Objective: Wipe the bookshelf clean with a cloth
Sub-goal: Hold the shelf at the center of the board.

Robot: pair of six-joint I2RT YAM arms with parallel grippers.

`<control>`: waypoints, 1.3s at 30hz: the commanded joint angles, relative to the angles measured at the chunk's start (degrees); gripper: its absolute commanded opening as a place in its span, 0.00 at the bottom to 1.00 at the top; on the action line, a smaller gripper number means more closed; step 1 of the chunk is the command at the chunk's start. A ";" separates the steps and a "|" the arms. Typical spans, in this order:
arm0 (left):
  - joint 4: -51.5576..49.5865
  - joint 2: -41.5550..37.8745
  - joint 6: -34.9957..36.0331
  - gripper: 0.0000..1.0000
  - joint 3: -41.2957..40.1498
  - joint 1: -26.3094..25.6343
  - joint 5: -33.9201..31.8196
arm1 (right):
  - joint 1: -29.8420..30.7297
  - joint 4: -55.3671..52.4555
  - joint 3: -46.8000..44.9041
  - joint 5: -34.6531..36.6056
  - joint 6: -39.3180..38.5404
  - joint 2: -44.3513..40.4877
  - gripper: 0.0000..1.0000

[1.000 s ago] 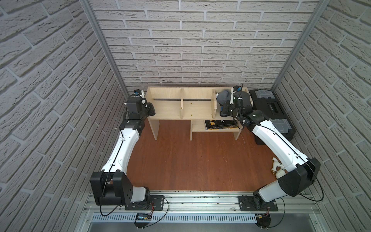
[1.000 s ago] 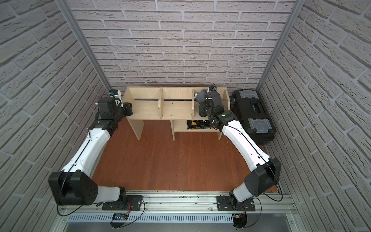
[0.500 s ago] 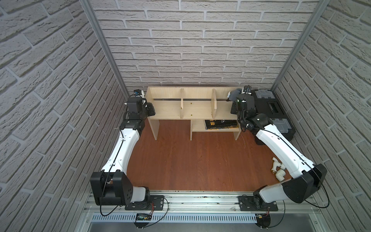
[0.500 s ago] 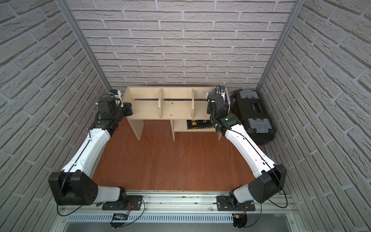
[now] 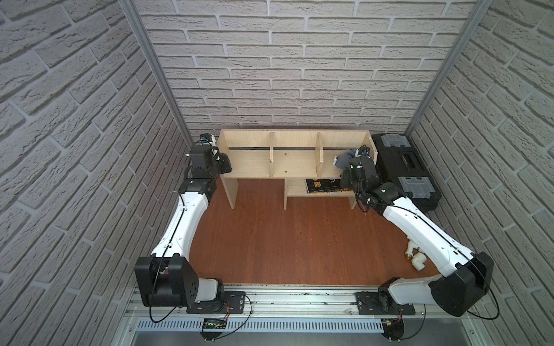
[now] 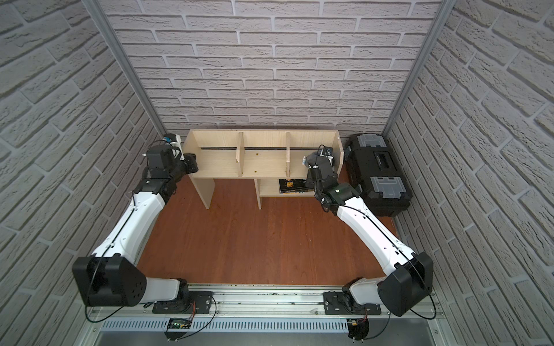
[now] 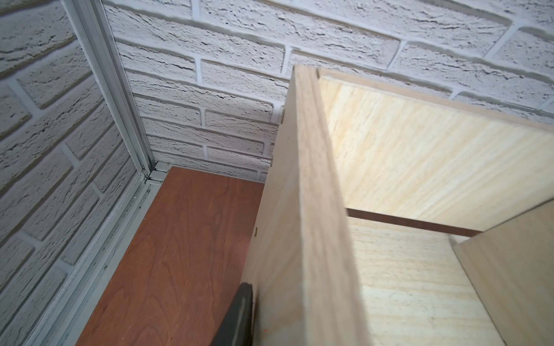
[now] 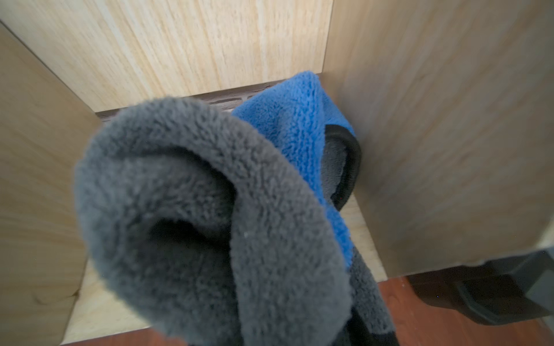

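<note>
The light-wood bookshelf [image 5: 293,140] [image 6: 263,140] stands against the back wall. My right gripper [image 5: 348,164] [image 6: 313,160] reaches into its right-hand top compartment, shut on the cloth [image 5: 342,158] [image 6: 309,155]. In the right wrist view the bunched cloth [image 8: 209,209] shows grey with a blue fold; it hides the jaws and sits close to the end panel. My left gripper [image 5: 224,164] [image 6: 192,163] clamps the shelf's left end panel [image 7: 305,209]. One dark finger [image 7: 238,314] lies against the panel's outer face, and the other finger is hidden behind it.
A black toolbox [image 5: 404,167] with grey latches stands right of the shelf, against the side wall. A dark book [image 5: 322,185] lies on the small lower shelf. White pipe fittings [image 5: 415,254] lie on the brown floor by the right arm. Brick walls close in three sides.
My right gripper carried the cloth across the right compartment toward the end panel, then drew back toward the front edge. The left arm has stayed on the end panel.
</note>
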 commanded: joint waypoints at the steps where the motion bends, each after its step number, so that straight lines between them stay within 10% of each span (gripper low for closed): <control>1: 0.00 -0.71 -0.80 0.25 -1.84 -2.03 2.98 | 0.42 1.85 1.37 -8.59 4.03 -0.37 0.03; 13: -0.04 -1.20 -0.41 0.25 -2.01 -2.08 2.84 | -3.58 -3.26 19.53 -6.66 -0.80 6.82 0.03; 30: -0.04 -1.22 -0.44 0.22 -1.92 -2.03 3.21 | -4.43 -0.86 -2.20 -7.64 2.39 -1.04 0.03; 39: -0.02 -1.09 -0.73 0.22 -2.10 -2.06 3.08 | -2.80 -2.71 3.57 -18.81 6.08 -1.97 0.03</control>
